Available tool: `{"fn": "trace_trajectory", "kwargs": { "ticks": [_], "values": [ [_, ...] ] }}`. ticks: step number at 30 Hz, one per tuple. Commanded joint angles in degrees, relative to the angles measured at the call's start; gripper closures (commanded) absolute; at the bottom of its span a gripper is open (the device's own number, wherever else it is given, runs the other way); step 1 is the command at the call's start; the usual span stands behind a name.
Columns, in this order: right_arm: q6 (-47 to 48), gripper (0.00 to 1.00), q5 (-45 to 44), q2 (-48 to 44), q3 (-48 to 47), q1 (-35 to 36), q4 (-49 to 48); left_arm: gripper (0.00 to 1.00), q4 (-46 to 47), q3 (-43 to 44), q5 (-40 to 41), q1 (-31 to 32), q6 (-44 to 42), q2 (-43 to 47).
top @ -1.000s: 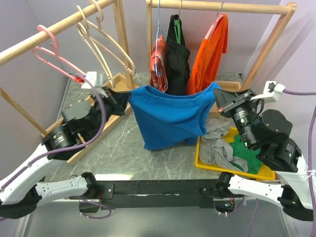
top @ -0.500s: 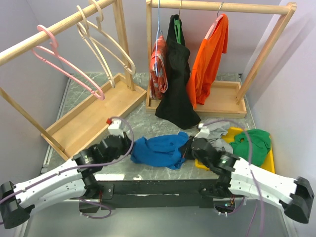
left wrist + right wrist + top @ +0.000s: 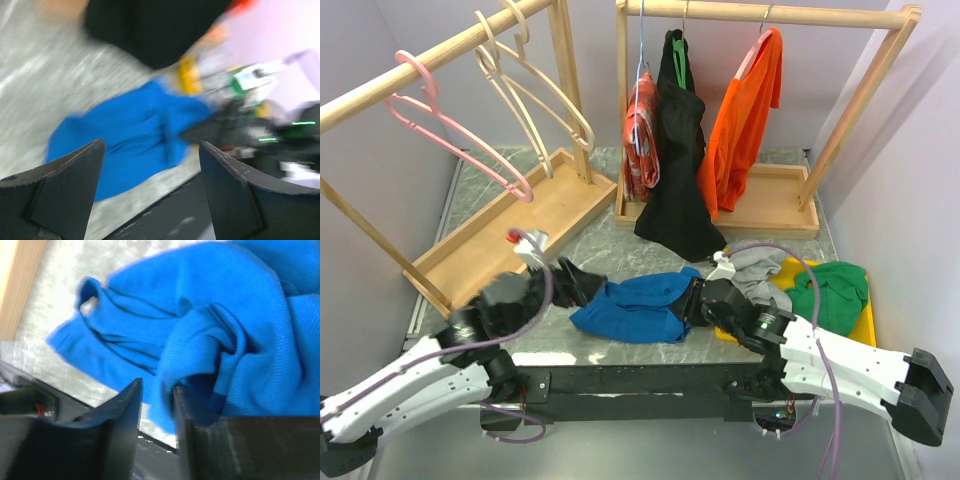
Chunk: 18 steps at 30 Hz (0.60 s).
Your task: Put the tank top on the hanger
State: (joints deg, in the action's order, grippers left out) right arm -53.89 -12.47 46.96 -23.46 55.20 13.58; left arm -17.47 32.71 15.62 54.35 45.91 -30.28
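The royal-blue tank top (image 3: 635,305) lies crumpled on the grey table near its front edge. My left gripper (image 3: 572,281) hovers just left of it, open wide and empty, with the tank top (image 3: 130,135) ahead of its fingers (image 3: 151,145). At the garment's right end sits my right gripper (image 3: 692,300). Its jaws (image 3: 156,385) stand partly apart, and a loose fold of the tank top (image 3: 200,315) hangs in the gap. The pink hanger (image 3: 455,130) hangs bare on the left wooden rail, far from both grippers.
Two cream hangers (image 3: 545,95) hang beside the pink one above the left rack's wooden base (image 3: 510,235). The back rack carries a red patterned (image 3: 640,125), a black (image 3: 675,170) and an orange garment (image 3: 745,110). A yellow tray (image 3: 860,335) at right holds green (image 3: 830,290) and grey (image 3: 760,265) garments.
The tank top, held stretched high between both shut grippers a second ago, came down onto the table. Both jaws have now opened, and the left gripper has come down.
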Motion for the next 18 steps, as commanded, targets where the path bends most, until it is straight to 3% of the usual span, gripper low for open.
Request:
{"fn": "trace_trajectory", "kwargs": {
  "ticks": [1, 2, 6, 9, 12, 13, 18],
  "values": [
    [0.27, 0.51, -0.71, -4.5, -1.67, 0.0, -1.81, 0.2, 0.26, 14.46, -5.07, -0.03, -6.97, -1.17],
    [0.54, 0.46, -0.8, -5.12, -2.02, 0.0, -1.55, 0.23, -0.62, 19.71, -5.5, 0.06, -7.85, -3.44],
    [2.65, 0.4, -1.94, -4.6, -3.52, -0.09, 0.56, 0.24, -1.51, 29.59, -8.85, 0.06, -8.82, -7.59],
    [3.7, 0.39, -2.12, -3.81, -3.87, -0.09, 0.57, 0.24, -4.31, 38.81, -4.91, 0.06, -10.05, -11.19],
    [4.23, 0.39, -1.68, -3.45, -3.61, 0.0, -0.49, 0.27, -10.19, 49.0, 8.51, 0.06, -9.96, -14.53],
    [4.32, 0.39, -1.51, -3.19, -3.61, 0.0, -0.66, 0.28, -13.6, 53.81, 16.47, -0.03, -9.53, -16.37],
    [5.46, 0.39, -1.33, -2.23, -4.22, -0.09, -0.49, 0.3, -20.48, 63.34, 33.57, 0.06, -10.84, -22.35]
  ]
}}
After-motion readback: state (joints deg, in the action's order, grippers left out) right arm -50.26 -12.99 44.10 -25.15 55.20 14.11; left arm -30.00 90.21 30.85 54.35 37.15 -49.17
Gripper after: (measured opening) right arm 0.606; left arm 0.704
